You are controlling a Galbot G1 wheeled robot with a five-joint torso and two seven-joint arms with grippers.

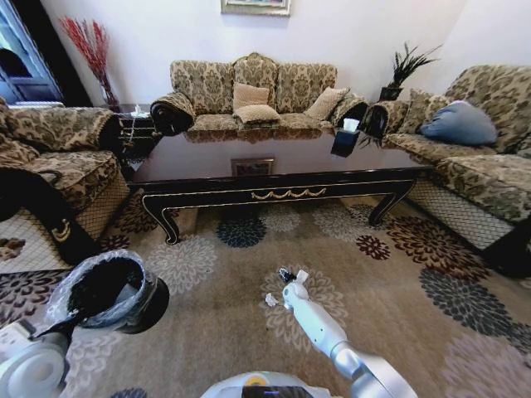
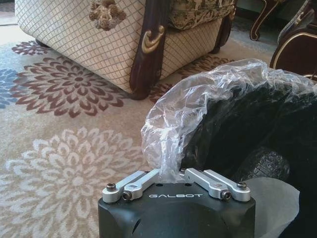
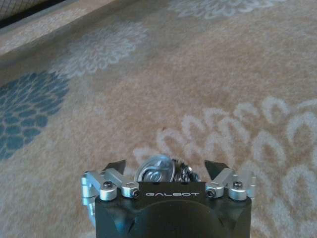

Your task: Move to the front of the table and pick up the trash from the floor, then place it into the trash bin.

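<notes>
My right gripper (image 1: 286, 280) is down at the carpet in front of the long dark table (image 1: 207, 166). In the right wrist view the right gripper (image 3: 166, 167) is open, and its two black fingertips (image 3: 117, 165) stand on either side of a piece of trash (image 3: 153, 172), a crushed metal drink can with its round silver end showing. The black trash bin (image 1: 116, 292) hangs tilted at the lower left. My left gripper (image 2: 171, 173) is shut on its clear crinkly liner (image 2: 198, 104) at the rim, and the bin's dark inside (image 2: 257, 129) lies just beyond.
Patterned sofas stand at the left (image 1: 58, 157), behind the table (image 1: 249, 91) and at the right (image 1: 489, 157). A black tissue box (image 1: 345, 139) sits on the table. The left sofa's carved corner leg (image 2: 146, 54) is close to the bin. A flowered carpet (image 1: 398, 315) covers the floor.
</notes>
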